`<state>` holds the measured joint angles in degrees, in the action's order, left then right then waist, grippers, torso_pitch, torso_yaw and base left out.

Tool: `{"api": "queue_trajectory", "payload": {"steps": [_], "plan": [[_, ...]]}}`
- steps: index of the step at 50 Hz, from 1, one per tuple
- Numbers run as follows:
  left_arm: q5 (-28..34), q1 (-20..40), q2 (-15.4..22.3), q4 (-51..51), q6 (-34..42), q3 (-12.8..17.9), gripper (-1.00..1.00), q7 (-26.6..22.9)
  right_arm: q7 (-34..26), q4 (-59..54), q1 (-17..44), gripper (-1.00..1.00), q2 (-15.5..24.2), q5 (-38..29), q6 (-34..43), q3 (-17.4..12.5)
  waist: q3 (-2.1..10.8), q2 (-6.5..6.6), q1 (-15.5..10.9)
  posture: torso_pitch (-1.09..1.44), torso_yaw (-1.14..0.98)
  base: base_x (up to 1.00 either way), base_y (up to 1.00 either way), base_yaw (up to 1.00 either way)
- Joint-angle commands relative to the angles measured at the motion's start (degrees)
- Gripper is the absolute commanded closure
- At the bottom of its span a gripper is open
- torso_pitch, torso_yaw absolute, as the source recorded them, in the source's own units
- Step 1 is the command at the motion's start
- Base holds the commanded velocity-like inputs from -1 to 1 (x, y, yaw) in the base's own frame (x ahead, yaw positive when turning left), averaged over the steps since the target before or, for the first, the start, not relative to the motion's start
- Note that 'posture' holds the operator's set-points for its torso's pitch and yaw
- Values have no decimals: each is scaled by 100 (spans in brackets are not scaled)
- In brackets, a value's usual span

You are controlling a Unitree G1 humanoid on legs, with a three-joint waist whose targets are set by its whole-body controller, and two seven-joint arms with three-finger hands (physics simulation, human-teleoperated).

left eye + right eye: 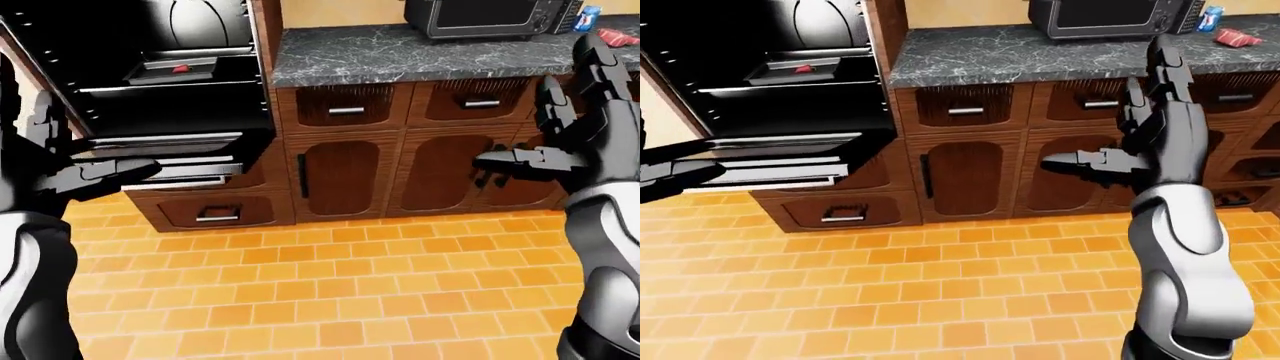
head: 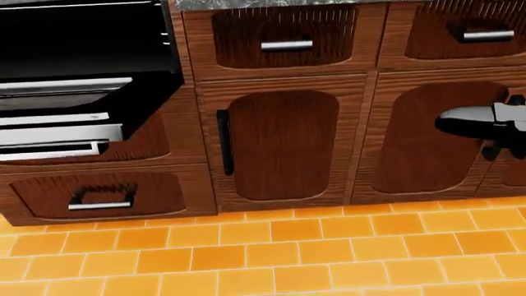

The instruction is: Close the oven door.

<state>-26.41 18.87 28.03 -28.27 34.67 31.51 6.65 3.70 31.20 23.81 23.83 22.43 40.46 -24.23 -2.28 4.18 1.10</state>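
**Both hands raised and spread before the open oven**

Nearest the cameras, the right hand [image 1: 1160,127] stood upright in the right-eye view, its fingers [image 1: 1167,64] spread apart and pointing up, the thumb stretched out toward the view's left, holding nothing. The grey forearm ran down to the bottom edge of that view. The left hand [image 1: 50,161] rose at the left edge of the left-eye view, likewise spread, its thumb reaching toward the view's right, clear of the oven door.

Below the hands lay the orange tiled floor [image 1: 330,292], filling the lower half of both eye views.

Beyond the floor stood the wooden cabinets [image 1: 340,169], with a low drawer [image 1: 217,214] beneath the oven and a dark vertical handle on the nearest cabinet door. To their left, the oven door [image 1: 170,154] hung open, dropped down to about level, its pale handle bar showing at its near edge in the head view. The oven [image 1: 150,67] gaped dark behind it, with racks inside and a tray [image 1: 185,69] on a rack carrying something small and red.

Farther off, the marbled grey surface [image 1: 400,56] topped the cabinets. A dark microwave [image 1: 490,16] sat by its far edge, and toward its right end lay a blue can [image 1: 589,16] with a red packet [image 1: 1237,35] just beside it.
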Motion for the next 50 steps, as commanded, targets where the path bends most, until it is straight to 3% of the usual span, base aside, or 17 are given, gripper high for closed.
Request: {"api": "queue_trajectory", "payload": {"steps": [1, 2, 3, 8, 15, 17, 19, 21, 24, 27, 28, 31, 40, 42, 44, 47, 50], "plan": [[1, 97, 105, -124, -128, 66, -100, 29, -2, 70, 60, -100, 25, 60, -130, 14, 175, 302, -28, 0, 0, 0, 52, 0], [-9, 101, 109, -123, -122, 73, -100, 32, 3, 66, 63, -100, 32, 67, -128, 9, 84, 31, -76, 0, 0, 0, 53, 0], [-10, 97, 112, -129, -123, 70, -100, 33, 16, 78, 76, -100, 40, 93, -110, -3, 50, 46, -55, 0, 0, 0, 53, 0], [-52, 116, 145, -139, -103, 100, -100, 67, 83, 92, 97, -100, 56, 186, -74, -22, 48, -265, -80, 0, 0, 0, 51, 0], [-48, 87, 134, -151, -116, 82, -100, 54, 113, 149, 68, -100, 72, 207, -72, 5, 29, -514, -37, 0, 0, 0, 45, 0], [-86, 116, 164, -165, -75, 117, -100, 70, 92, 134, 53, -100, 74, 187, -91, 17, 85, -695, -30, 0, 0, 0, 40, 0], [-107, 125, 184, -168, -61, 132, -100, 73, 84, 131, 49, -100, 67, 178, -97, 24, 100, -562, 7, 0, 0, 0, 38, 0], [-117, 125, 208, -167, -67, 144, -100, 66, 72, 130, 54, -100, 70, 154, -113, 25, 156, -671, -43, 0, 0, 0, 37, 0], [-146, 135, 242, -187, -38, 168, -100, 82, 52, 130, 51, -100, 63, 137, -116, 32, 140, -532, -60, 0, 0, 0, 36, 0], [-150, 137, 245, -192, -46, 151, -100, 85, 44, 146, 79, -100, 76, 141, -88, 22, 77, -179, -30, 0, 0, 0, 37, 0], [-161, 143, 254, -200, -33, 162, -100, 91, 43, 156, 85, -100, 80, 148, -80, 16, 165, 124, -39, 0, 0, 0, 35, 0], [-163, 137, 256, -208, -31, 162, -100, 93, 32, 153, 73, -100, 82, 136, -94, 17, 72, -15, -103, 0, 0, 0, 34, 0], [-199, 141, 267, -240, 15, 183, -100, 107, -3, 179, 59, -100, 75, 104, -103, 21, 22, -539, -71, 0, 0, 1, 30, 0], [-207, 143, 276, -238, 20, 190, -100, 118, -10, 179, 61, -100, 76, 100, -102, 21, 81, -762, -68, 0, 0, 3, 26, 0], [-220, 140, 272, -245, 27, 188, -100, 126, -19, 176, 49, -100, 66, 86, -120, 27, 59, -639, -21, 0, 0, 2, 26, 0], [-225, 129, 272, -267, 33, 191, -100, 131, -27, 187, 48, -100, 68, 84, -112, 20, 129, -670, -67, 0, 0, 3, 26, 0], [-210, 127, 267, -262, 24, 175, -100, 132, -33, 199, 36, -100, 59, 71, -115, 27, 65, -507, -77, 0, 0, 3, 26, 0]]}}
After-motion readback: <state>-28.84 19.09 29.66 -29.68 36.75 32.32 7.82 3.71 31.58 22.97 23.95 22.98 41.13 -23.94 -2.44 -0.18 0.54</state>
